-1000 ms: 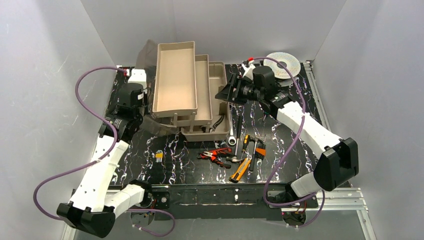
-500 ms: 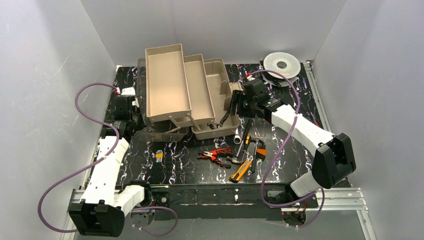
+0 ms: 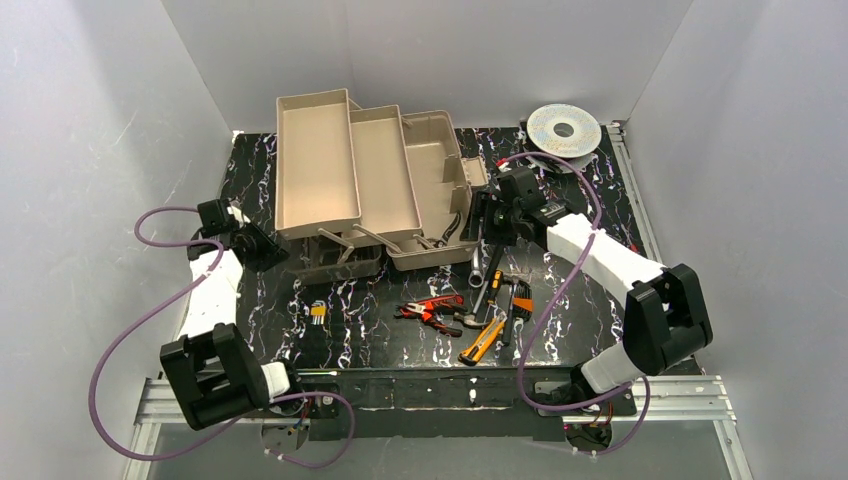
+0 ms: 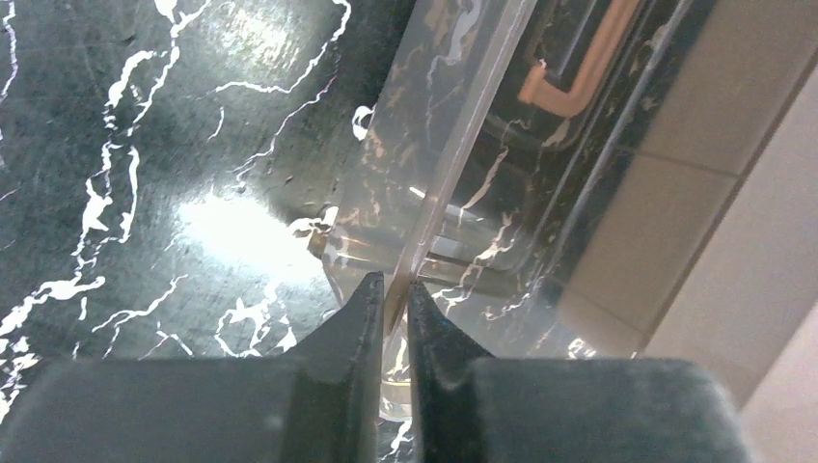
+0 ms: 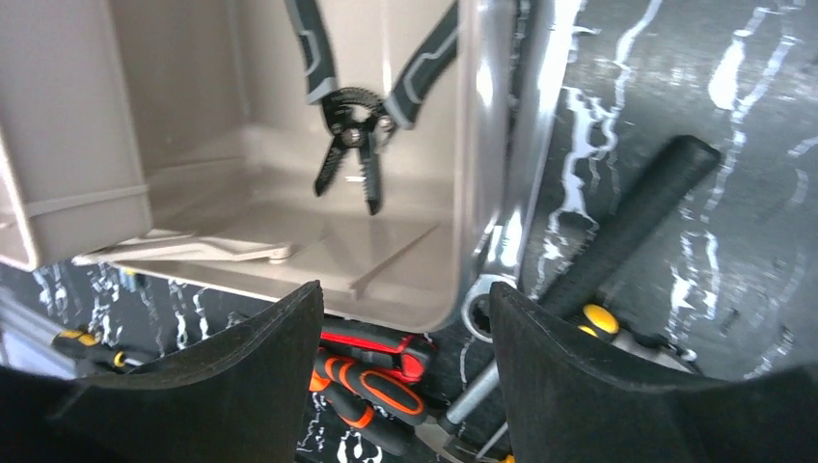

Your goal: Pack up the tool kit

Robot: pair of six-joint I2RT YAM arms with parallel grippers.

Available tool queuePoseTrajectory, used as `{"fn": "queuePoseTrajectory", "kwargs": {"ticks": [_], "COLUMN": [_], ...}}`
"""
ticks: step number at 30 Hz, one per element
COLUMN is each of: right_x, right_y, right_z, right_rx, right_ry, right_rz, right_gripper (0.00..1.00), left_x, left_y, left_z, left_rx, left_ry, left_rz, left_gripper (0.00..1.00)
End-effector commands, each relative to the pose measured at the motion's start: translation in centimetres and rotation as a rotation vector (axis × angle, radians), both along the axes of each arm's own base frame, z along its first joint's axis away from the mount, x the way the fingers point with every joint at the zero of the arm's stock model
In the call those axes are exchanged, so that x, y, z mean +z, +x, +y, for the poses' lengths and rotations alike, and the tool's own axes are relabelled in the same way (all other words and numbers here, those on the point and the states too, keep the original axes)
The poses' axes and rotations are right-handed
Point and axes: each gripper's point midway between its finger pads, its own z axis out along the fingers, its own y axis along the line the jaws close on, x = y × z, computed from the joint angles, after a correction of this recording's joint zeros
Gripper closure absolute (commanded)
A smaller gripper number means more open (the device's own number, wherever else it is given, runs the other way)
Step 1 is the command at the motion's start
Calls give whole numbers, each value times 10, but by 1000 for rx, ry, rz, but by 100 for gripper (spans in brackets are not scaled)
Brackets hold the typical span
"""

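Note:
The beige toolbox [image 3: 432,170] stands open at the back middle, its fold-out trays [image 3: 315,165] fanned to the left. Its smoky translucent lid [image 4: 453,145] hangs low at the front left, pale handle [image 4: 579,77] showing through. My left gripper [image 3: 262,245] is shut on the lid's edge [image 4: 394,285]. My right gripper [image 3: 478,215] is open and empty at the box's right front corner [image 5: 405,285]. Grey-handled pliers [image 5: 357,125] lie inside the box. Red pliers [image 3: 430,305], a yellow knife [image 3: 482,340], screwdrivers [image 3: 518,297] and a wrench [image 3: 476,268] lie on the table in front.
A round silver wire spool [image 3: 564,128] sits at the back right. A small hex-key set [image 3: 318,312] lies left of the tools. A black hammer handle [image 5: 637,212] lies beside the box corner. Grey walls close in the black marbled table [image 3: 600,200].
The toolbox's base has shifted slightly right and settled, its trays spreading out. My left arm swung down with the lid. My right gripper dropped lower along the box's right side.

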Motion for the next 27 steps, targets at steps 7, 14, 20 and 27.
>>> {"fn": "queuePoseTrajectory", "kwargs": {"ticks": [7, 14, 20, 27], "right_x": [2, 5, 18, 30], "right_y": [-4, -6, -1, -1], "right_z": [57, 80, 68, 23], "right_rx": [178, 225, 206, 63], "right_ry": [210, 279, 218, 84], "right_rz": [22, 42, -21, -108], "right_gripper": [31, 31, 29, 24], "left_x": [68, 151, 187, 185], "left_y": [33, 59, 76, 78], "left_z": [14, 29, -10, -97], "left_rx": [88, 124, -53, -323], "left_ry": [10, 77, 286, 402], "left_rz": [-259, -409, -414, -426], "left_gripper": [27, 4, 2, 2]}}
